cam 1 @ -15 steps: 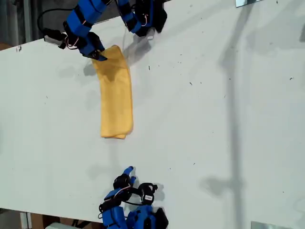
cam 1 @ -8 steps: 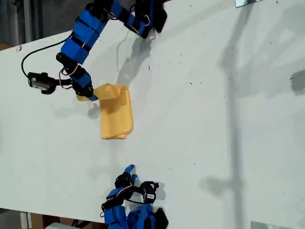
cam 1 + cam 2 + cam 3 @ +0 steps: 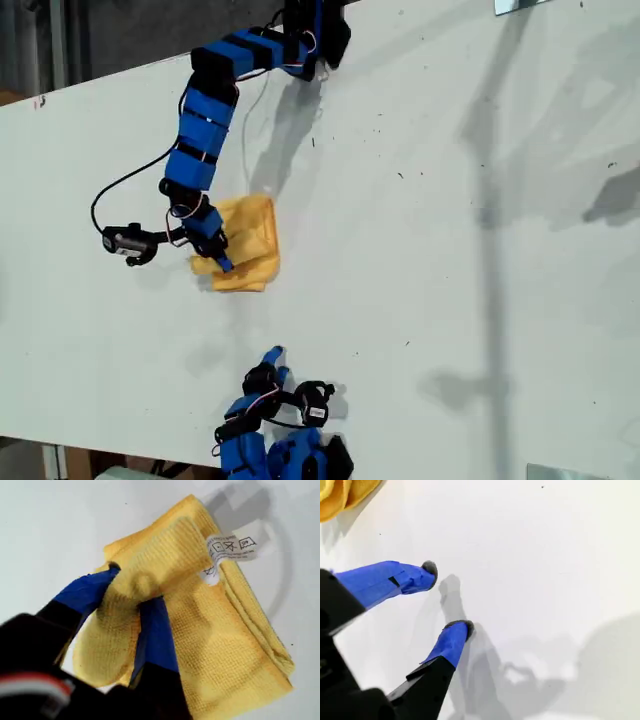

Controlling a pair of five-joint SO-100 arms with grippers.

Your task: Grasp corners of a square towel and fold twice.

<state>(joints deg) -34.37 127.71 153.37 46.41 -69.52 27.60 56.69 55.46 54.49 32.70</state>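
Note:
The square towel (image 3: 252, 238) lies folded into a small yellow-orange packet on the white table, left of centre in the exterior view. My first gripper (image 3: 222, 262), on the arm reaching in from the exterior view's top, is shut on a bunched towel edge. In the first wrist view the blue fingers (image 3: 155, 625) pinch that fold of towel (image 3: 225, 650), with the white tag (image 3: 231, 547) showing just beyond. My second gripper (image 3: 272, 357) rests near the exterior view's bottom edge. It stands open (image 3: 448, 598) over bare table, with a towel corner (image 3: 340, 492) some way ahead.
The white table (image 3: 450, 250) carries small dark specks and soft shadows. Its far edge (image 3: 90, 85) runs across the exterior view's upper left. A black cable (image 3: 130, 180) loops beside the first arm. Both arm bases sit at the table's top and bottom edges in the exterior view.
My first gripper has carried the towel's far end down toward the exterior view's bottom, folding the long strip over itself into a short packet. The second arm has stayed put.

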